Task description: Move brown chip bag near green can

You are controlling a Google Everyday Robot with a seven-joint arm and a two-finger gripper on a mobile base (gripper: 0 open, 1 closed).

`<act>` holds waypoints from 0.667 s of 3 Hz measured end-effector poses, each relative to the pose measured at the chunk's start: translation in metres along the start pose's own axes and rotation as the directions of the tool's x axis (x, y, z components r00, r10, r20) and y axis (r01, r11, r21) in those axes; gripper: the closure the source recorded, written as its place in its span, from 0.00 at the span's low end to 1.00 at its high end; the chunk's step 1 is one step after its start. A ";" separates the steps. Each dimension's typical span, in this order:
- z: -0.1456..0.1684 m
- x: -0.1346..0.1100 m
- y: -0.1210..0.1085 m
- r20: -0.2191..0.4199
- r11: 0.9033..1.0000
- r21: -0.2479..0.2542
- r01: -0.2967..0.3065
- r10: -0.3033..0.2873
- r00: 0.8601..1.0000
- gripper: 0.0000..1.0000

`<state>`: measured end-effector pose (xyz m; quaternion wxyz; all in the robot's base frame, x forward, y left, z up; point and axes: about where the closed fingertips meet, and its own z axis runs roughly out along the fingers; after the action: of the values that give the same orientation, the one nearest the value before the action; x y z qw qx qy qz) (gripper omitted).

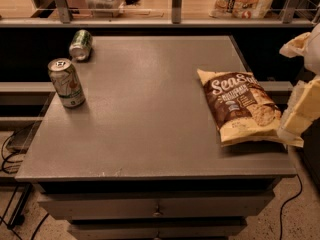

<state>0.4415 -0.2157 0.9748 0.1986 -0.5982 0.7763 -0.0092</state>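
Note:
The brown chip bag [240, 109] lies flat on the right side of the grey table [150, 129], dark brown with white script and pale yellow edges. The green can [81, 44] lies on its side at the table's far left corner. My gripper [301, 111] shows as pale yellow parts at the right edge of the view, right beside the bag's right edge and just off the table's right side. I cannot tell whether it touches the bag.
A paler whitish-green can [66, 82] with a red spot stands upright on the left side, in front of the green can. A shelf rail [172, 21] with bags and a container runs behind the table. Drawers [157, 209] sit below the tabletop.

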 end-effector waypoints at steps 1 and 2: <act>0.016 -0.005 -0.006 0.087 1.000 0.002 0.013 -0.013 0.996 0.00; 0.035 -0.010 -0.013 0.085 0.999 0.012 0.033 -0.034 0.996 0.00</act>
<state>0.4663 -0.2025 0.9485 0.2345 -0.6101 0.7568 0.0090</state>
